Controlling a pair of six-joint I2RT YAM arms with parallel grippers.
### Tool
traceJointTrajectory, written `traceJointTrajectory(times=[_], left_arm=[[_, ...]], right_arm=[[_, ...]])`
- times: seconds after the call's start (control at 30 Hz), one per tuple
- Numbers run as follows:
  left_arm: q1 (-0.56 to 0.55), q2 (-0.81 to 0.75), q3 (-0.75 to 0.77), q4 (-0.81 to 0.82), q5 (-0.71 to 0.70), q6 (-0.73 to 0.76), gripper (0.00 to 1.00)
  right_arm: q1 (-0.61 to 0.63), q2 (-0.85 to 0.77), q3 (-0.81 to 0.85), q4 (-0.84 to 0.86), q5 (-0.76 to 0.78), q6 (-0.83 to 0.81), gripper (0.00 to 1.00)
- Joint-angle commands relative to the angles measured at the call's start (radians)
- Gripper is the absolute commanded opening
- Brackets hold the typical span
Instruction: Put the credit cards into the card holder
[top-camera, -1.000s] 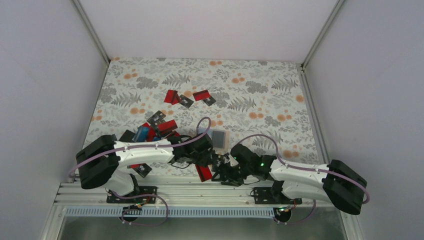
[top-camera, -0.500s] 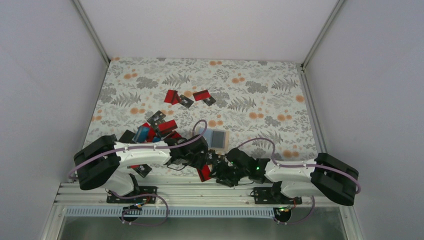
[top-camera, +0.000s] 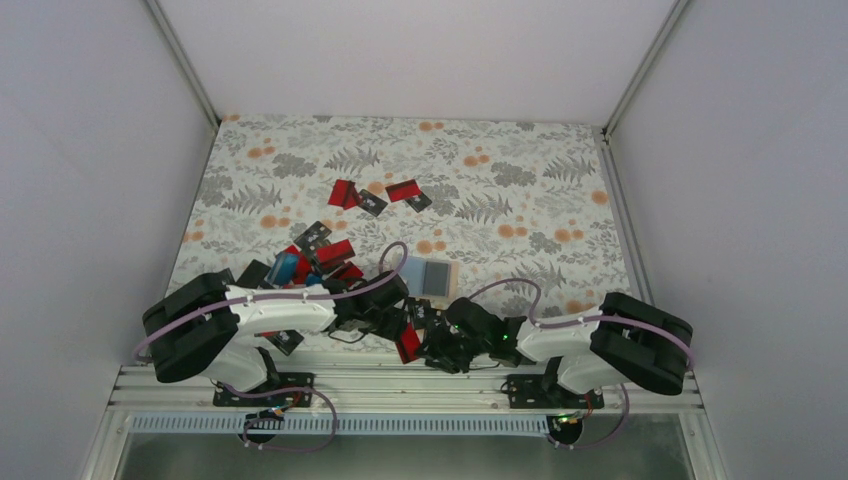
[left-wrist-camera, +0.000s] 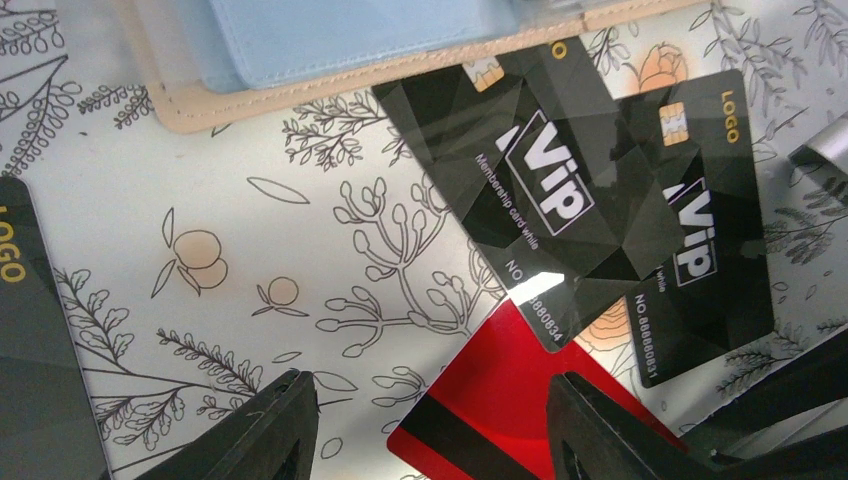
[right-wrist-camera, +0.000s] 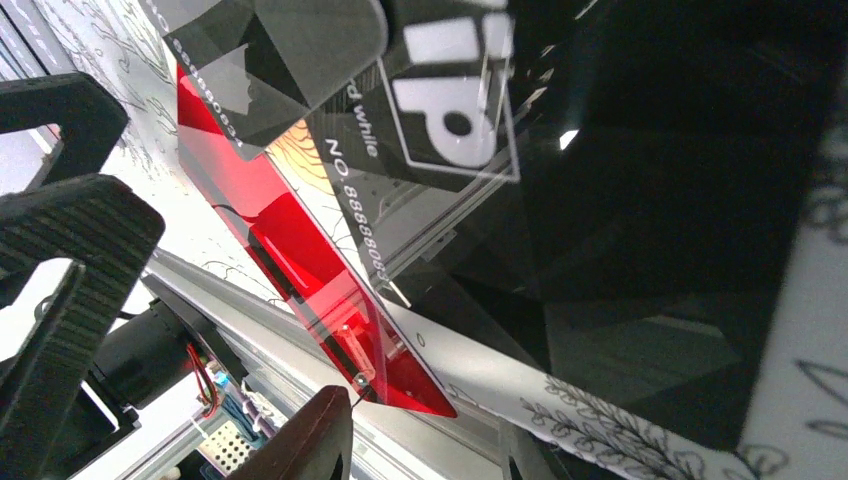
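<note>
Your left gripper (left-wrist-camera: 432, 432) gapes over the red card (left-wrist-camera: 500, 395), right gripper (top-camera: 428, 345) grip unreadable; pinch just one card's edge, squarely.

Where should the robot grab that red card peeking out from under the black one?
Pinch the red card by its bare striped end, coming from the near side where the left gripper hovers. A black VIP card overlaps its far corner.
</note>
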Motion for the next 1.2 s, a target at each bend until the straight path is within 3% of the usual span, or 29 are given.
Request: traceJointTrajectory(times=[0.0, 0.33, 0.73, 1.17], left_arm=[[0.005, -0.024, -0.022, 0.032, 0.017, 0.0, 0.58], [0.006, -0.013, -0.042, 0.051, 0.032, -0.01, 0.57], [0.006, -0.014, -0.045, 0.047, 0.043, -0.017, 0.56], [0.016, -0.148, 0.089, -0.185, -0.109, -0.051, 0.56]], right_arm=[[0.006, 0.059, 0.027, 0.082, 0.037, -0.013, 0.38], [-0.011, 0.089, 0.03, 0.136, 0.038, -0.022, 0.23], [-0.031, 0.051, 0.051, 0.077, 0.046, -0.073, 0.04], [-0.034, -0.096, 0.112, -0.063, 0.067, -0.177, 0.04]])
